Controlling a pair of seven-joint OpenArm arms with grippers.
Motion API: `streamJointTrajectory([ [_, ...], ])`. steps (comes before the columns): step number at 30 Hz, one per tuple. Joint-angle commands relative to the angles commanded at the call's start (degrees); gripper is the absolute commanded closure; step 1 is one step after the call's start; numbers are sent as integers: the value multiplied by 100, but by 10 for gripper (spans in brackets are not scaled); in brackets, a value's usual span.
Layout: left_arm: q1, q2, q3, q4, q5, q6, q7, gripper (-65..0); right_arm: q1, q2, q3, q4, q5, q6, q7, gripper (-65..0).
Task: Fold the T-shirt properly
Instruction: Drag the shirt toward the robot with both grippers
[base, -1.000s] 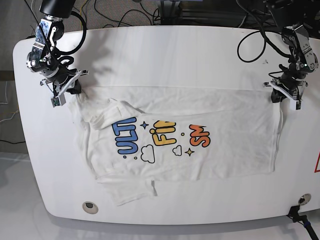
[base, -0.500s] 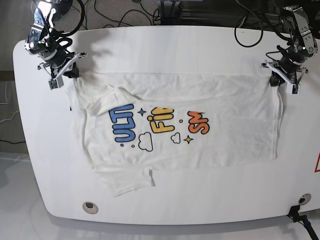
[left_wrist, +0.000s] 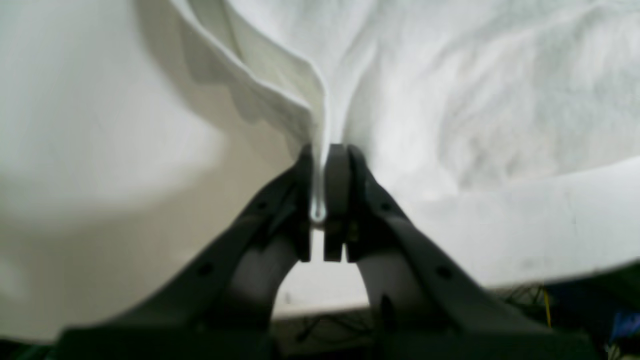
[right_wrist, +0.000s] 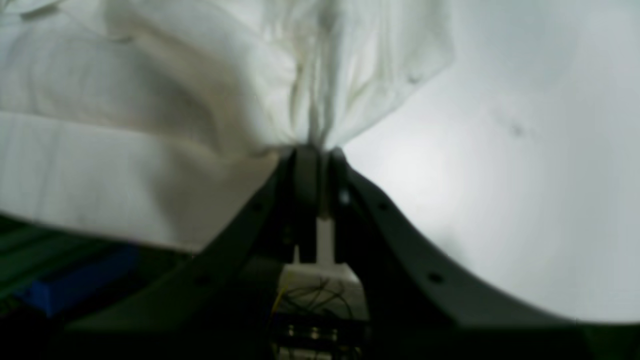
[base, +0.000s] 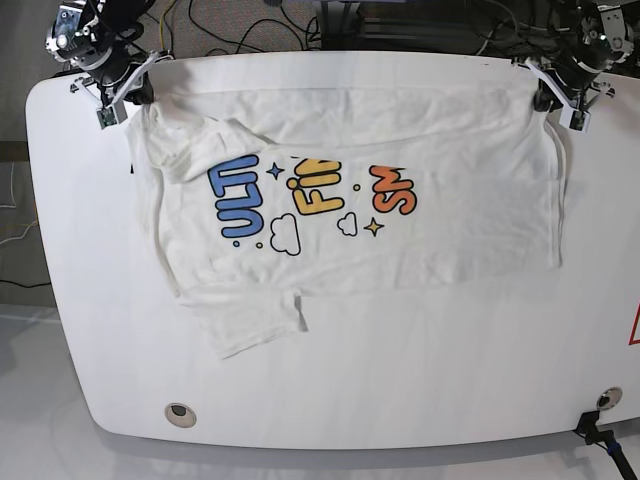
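White table (base: 420, 400) | shirt (base: 400, 240) edge dragged toward far rim since earlier | left gripper (base: 560, 95), right gripper (base: 118, 90) clenched on shirt | spreading underway

Both my pincers, left (base: 560, 100) and right (base: 118, 92), sit farther toward the bench's (base: 420, 400) far edge than a second ago. T-shirt (base: 400, 240) dragged along with them; its top edge now near that far edge.

White rounded table (base: 420, 380), cables (base: 250, 25) behind.
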Motion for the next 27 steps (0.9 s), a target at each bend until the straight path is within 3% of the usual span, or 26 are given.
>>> streamJointTrajectory([
  [20, 220, -141, -158, 158, 35, 0, 0, 0, -141, 0, -9, 26, 0, -26, -9, 0],
  [23, 202, -141, -211, 158, 35, 0, 0, -186, -141, 0, -9, 35, 0, -35, -9, -91],
  [27, 185, -149, -334, 158, 35, 0, 0, -291, -132, 26, -9, 35, -35, -44, -18, -206],
])
